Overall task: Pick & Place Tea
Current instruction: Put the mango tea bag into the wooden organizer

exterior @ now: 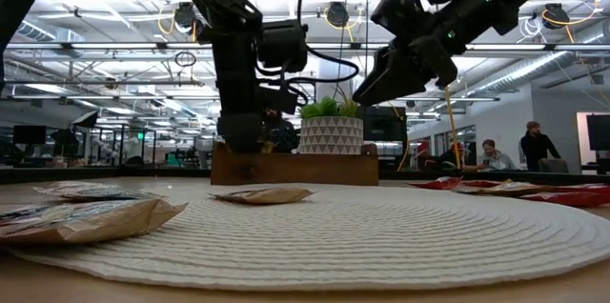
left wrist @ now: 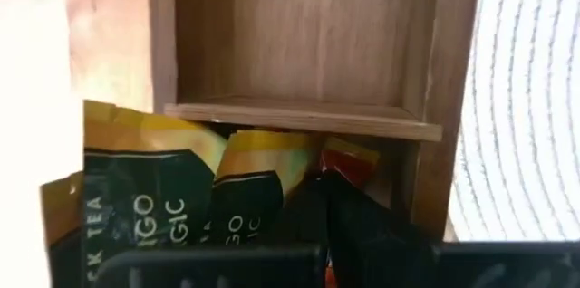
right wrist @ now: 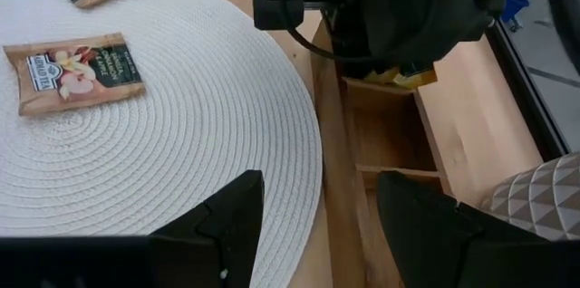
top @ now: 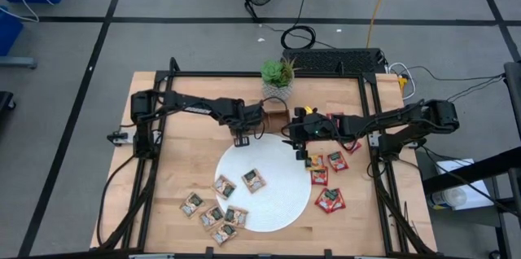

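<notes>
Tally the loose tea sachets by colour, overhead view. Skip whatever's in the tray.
Tan sachets: 6 (2 on the white mat, 4 off its edge)
Red sachets: 6, one partly hidden under the right arm
Total: 13, with one yellow sachet by the red ones

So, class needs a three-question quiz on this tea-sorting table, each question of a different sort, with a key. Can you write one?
1. True or false: the left gripper is over the wooden tray.
2. Multiple choice: the right gripper has its fingers A) shut on a red sachet, B) open with nothing between them, C) shut on the plant pot.
3. Fill in: the two tan sachets nearest the tray lie on the white ____.

Key
1. True; it is down at the tray, with yellow-and-green sachets standing in the compartment in front of it.
2. B
3. Mat; the red sachets lie beside it on the table.
</notes>
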